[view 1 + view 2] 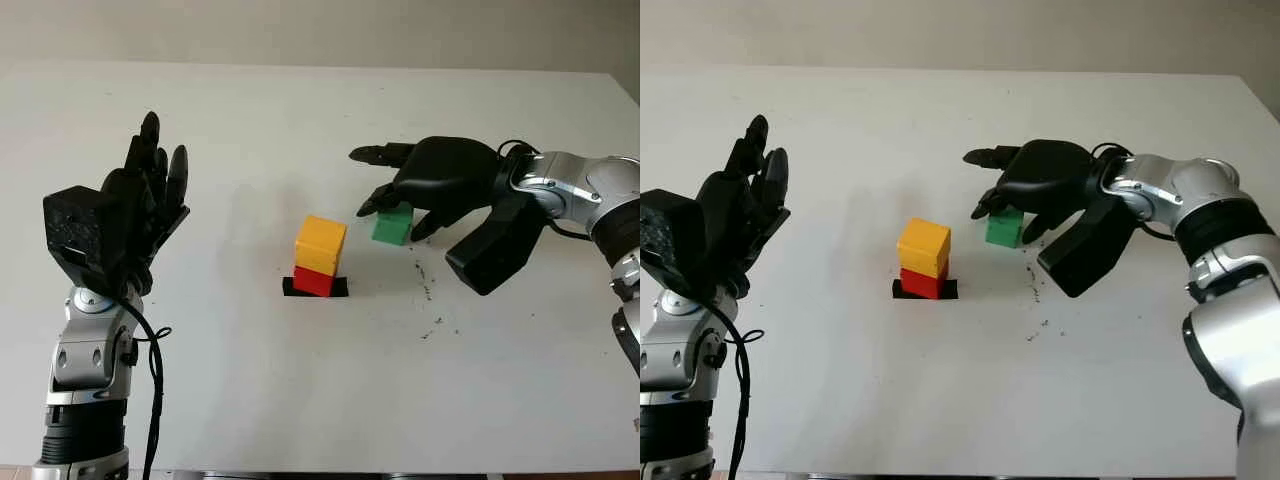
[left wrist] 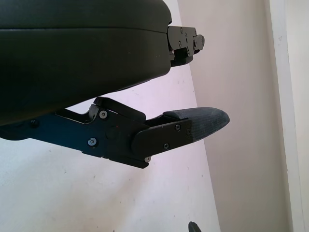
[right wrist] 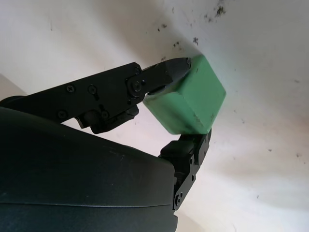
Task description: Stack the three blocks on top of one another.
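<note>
1. The right hand [image 1: 405,200] has its fingers closed on opposite faces of the green block [image 1: 392,225], as the right wrist view shows: one fingertip [image 3: 176,67] on an upper edge, another finger underneath.
2. The green block sits just right of the two-block stack near the middle of the table [image 1: 300,380]; whether it is lifted off the surface I cannot tell.
3. The yellow block [image 1: 321,243] lies on the red block [image 1: 314,280], which stands on a black patch [image 1: 340,288].
4. The left hand [image 1: 140,205] is open, raised over the table's left side.
5. The green block looks small, light and rigid with smooth faces; flat opposite sides suit a pinch, though it might slip or twist.
</note>
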Motion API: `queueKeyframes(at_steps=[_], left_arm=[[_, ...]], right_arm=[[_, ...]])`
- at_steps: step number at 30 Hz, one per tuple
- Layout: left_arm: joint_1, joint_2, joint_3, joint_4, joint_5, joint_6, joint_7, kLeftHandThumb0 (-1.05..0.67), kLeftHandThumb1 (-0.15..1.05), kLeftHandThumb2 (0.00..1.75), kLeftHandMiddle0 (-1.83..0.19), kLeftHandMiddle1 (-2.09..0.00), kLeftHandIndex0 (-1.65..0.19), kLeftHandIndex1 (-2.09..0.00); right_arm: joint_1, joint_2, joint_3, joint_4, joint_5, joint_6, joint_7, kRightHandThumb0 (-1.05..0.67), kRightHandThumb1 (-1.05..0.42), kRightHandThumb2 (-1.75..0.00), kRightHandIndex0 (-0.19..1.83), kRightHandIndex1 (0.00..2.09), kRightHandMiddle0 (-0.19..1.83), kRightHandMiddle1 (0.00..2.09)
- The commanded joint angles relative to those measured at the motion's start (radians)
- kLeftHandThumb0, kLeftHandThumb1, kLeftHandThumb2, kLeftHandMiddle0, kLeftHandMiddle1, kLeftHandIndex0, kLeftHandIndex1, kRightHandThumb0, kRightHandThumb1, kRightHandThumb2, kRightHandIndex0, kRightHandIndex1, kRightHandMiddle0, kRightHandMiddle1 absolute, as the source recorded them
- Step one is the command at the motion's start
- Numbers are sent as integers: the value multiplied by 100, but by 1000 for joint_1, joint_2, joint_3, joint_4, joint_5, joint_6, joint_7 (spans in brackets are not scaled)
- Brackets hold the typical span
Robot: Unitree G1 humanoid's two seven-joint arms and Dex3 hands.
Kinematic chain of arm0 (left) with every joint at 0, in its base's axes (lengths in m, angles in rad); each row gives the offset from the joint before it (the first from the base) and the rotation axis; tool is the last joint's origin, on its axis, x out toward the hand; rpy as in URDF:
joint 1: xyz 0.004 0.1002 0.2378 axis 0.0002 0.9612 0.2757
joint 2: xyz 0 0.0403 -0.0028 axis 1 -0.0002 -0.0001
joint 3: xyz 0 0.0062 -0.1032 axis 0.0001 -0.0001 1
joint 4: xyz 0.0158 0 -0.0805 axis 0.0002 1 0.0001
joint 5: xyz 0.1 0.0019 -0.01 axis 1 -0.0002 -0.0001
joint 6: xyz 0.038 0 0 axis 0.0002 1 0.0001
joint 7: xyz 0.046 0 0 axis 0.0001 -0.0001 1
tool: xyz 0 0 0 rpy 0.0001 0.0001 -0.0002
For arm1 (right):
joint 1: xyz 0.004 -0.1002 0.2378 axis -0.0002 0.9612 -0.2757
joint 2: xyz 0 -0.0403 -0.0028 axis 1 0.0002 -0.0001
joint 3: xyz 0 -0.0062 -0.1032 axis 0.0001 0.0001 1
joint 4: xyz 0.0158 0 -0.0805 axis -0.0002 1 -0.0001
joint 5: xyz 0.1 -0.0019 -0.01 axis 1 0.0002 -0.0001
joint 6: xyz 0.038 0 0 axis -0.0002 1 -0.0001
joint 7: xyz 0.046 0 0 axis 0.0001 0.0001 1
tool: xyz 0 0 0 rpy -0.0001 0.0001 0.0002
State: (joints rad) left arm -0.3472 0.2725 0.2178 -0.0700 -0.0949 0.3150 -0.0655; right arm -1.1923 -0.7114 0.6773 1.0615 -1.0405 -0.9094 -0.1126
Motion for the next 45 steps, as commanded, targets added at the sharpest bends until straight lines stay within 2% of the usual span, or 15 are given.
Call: queueKeyframes(at_steps=[1, 8, 9, 12, 16, 26, 40, 43, 45], left_arm=[[13, 1, 5, -17, -4, 1, 1, -60, 105, 62, 9, -5, 8, -6], [17, 4, 1, -25, 2, 7, 0, -58, 105, 64, 10, -5, 9, -5], [18, 3, 1, -27, 2, 8, 1, -59, 105, 64, 10, -5, 9, -5], [16, 0, 2, -30, 0, 14, 3, -59, 105, 63, 10, -5, 8, -5], [15, -1, 6, -25, -6, 9, 0, -60, 105, 63, 11, -5, 9, -5], [18, 0, 4, -33, -4, 15, 4, -59, 105, 62, 9, -6, 8, -6], [18, -4, 0, -28, -9, 11, 0, -62, 105, 60, 10, -5, 9, -5], [15, -6, -1, -27, -8, 15, 4, -61, 105, 59, 10, -5, 9, -5], [14, -8, -3, -26, -7, 17, 6, -61, 105, 59, 10, -6, 9, -5]], right_arm=[[-24, -15, 15, 4, -19, 1, -36, -34, -94, -6, 8, 9, 64, 27], [-37, -12, 43, 20, -58, 9, -94, -37, -93, -5, 10, 8, 72, 33], [-38, -11, 47, 21, -63, 9, -103, -39, -94, -5, 12, 7, 74, 45], [-40, -12, 56, 23, -77, 10, -135, -40, -96, -5, 17, 6, 57, 92], [-48, -11, 70, 28, -97, 19, -164, -39, -96, -5, 21, 7, 52, 107], [-70, 4, 66, 65, -70, 31, -124, -42, -94, -5, 23, 6, 50, 111], [-92, 29, -123, 62, 257, 79, 233, -38, -92, -6, 26, 5, 55, 99], [-112, 37, -157, 35, 311, 91, 308, -38, -92, -5, 27, 6, 57, 102], [-122, 41, -176, 20, 340, 92, 352, -40, -93, -5, 27, 6, 51, 115]])
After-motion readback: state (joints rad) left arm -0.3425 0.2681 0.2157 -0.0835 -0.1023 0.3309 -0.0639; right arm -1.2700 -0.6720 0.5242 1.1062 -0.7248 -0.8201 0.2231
